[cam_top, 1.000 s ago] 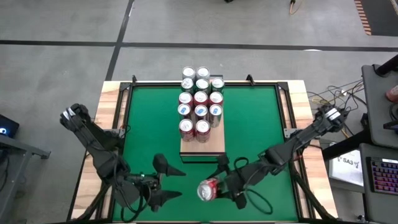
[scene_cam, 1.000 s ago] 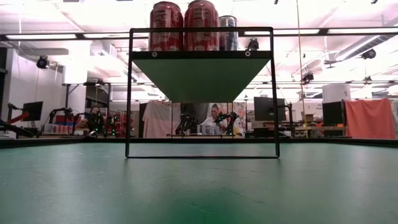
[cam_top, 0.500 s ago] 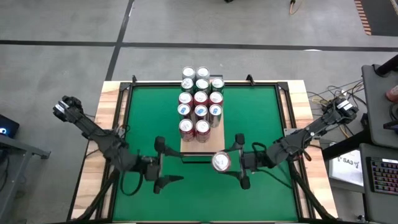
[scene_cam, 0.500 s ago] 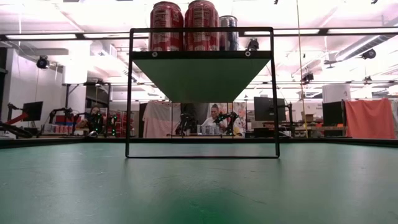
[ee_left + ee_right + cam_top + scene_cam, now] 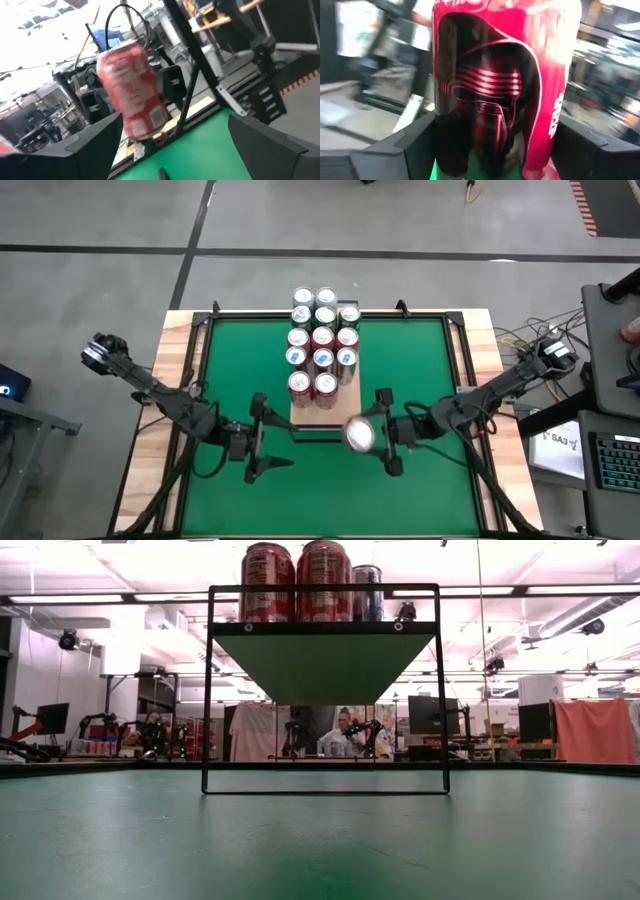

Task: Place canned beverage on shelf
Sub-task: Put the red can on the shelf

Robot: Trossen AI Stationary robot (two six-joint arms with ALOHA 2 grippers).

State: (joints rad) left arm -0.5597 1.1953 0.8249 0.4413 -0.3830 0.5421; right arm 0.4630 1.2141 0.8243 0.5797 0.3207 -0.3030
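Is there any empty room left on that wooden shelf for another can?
Yes: the shelf is bare at its near end, just behind the red can held in the right pincer. The far end is crowded with cans. Green table on both sides lies bare.

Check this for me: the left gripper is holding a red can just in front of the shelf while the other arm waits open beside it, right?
Not quite. The right gripper holds the red can, as the high view shows. It sits just in front of the shelf, while the left gripper waits open beside it.
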